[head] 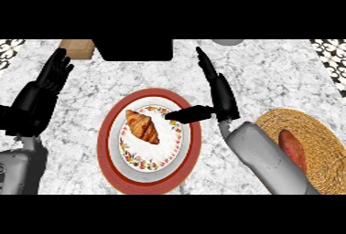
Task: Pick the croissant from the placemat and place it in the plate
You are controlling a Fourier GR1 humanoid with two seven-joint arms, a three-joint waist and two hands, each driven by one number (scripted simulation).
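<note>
Golden flaky croissant [143, 126] lies in the floral-rimmed plate [150, 161], just left of the right hand [219, 98], whose fingers are straight, thumb over the rim. Woven round placemat [317, 137] sits right of that hand; left hand [37, 96] rests open far left.

the golden-brown croissant [143, 126] lies toward the back left of the red-rimmed floral plate [150, 179]; the right hand [221, 98], thumb over the rim, blocks that side. bare marble counter [81, 91] lies open between plate and left hand [40, 91].
</note>
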